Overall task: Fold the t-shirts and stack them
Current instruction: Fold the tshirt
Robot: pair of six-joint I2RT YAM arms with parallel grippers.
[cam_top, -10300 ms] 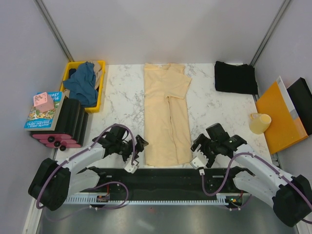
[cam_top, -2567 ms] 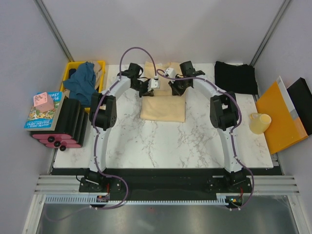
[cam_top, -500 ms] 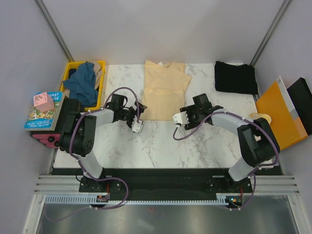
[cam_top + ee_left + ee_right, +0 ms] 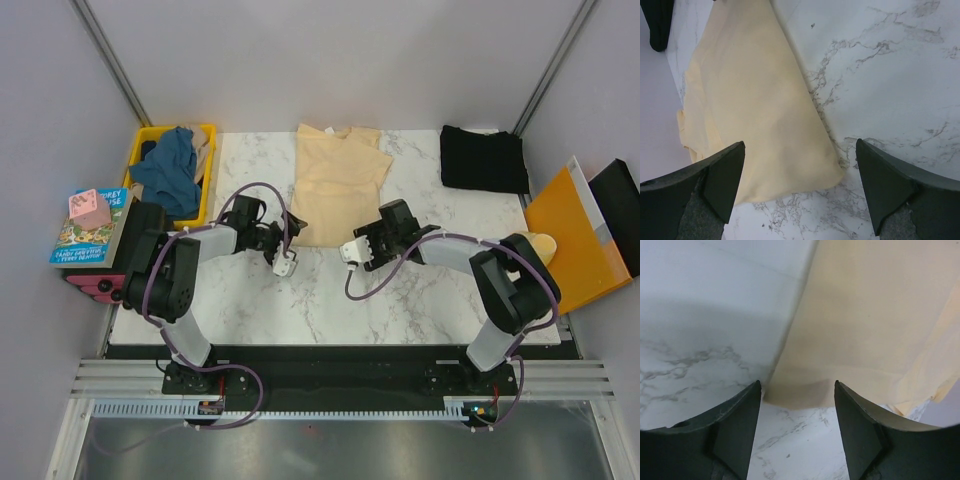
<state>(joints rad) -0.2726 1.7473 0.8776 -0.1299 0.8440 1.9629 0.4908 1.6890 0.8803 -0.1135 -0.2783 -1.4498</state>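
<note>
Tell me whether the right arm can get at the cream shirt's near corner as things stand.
Probably yes: the right gripper stands open right at the near corner of the cream shirt, which lies flat with nothing over it.

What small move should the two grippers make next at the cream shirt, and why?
Probably both should lower and close on the near corners of the cream-yellow t-shirt. The left gripper and the right gripper are open and hold nothing, and each wrist view shows one near corner lying flat on the table between the fingers.

Book (image 4: 88, 232) cover lettering, left of table, too blurred to read, no other text
</note>
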